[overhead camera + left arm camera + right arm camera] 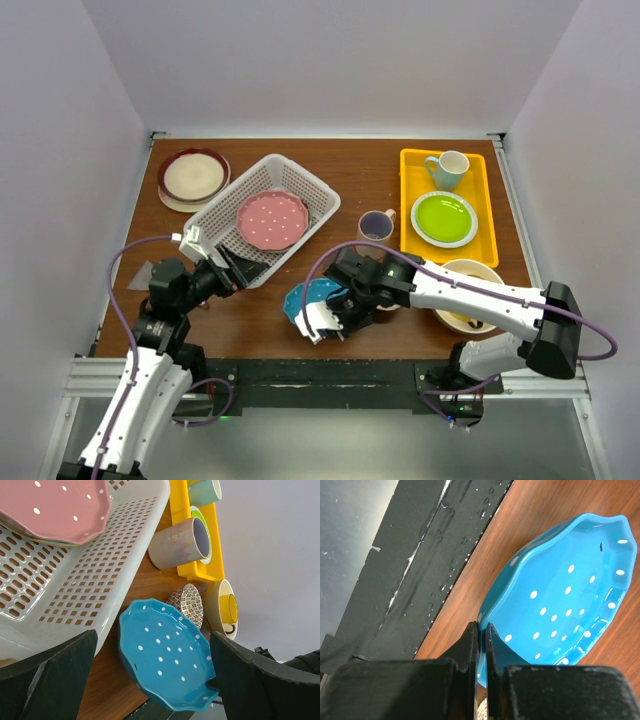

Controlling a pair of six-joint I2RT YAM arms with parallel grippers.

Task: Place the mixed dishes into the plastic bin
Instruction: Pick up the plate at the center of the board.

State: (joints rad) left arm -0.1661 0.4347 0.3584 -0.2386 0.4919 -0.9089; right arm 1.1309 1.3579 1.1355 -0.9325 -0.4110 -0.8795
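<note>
The blue white-dotted scalloped plate (560, 605) is tilted on edge above the brown wooden worktop (380, 170), just off the near right corner of the white perforated plastic bin (305, 178) and outside it. The right jaws are clenched on its near rim, a thin-edge pinch that suits a plate too broad to span. The tilt appears to follow from that rim hold.

A pink white-dotted plate (272, 220) lies flat inside the bin. The left jaws stand released and wide at the bin's near corner, facing the blue plate and holding nothing. They may be placed to steady the bin or take the plate, though that cannot be confirmed.

Right of the bin a beige cylindrical mug (375, 226) and a small patterned bowl (187, 602) stand on the worktop. Further right are a flat yellow tray (485, 175) and a large cream bowl (465, 270). Left of the bin, at the far side, is a stack of cream red-rimmed plates (193, 177).

Judgement: transfer is under way, and most dishes remain outside the bin.
</note>
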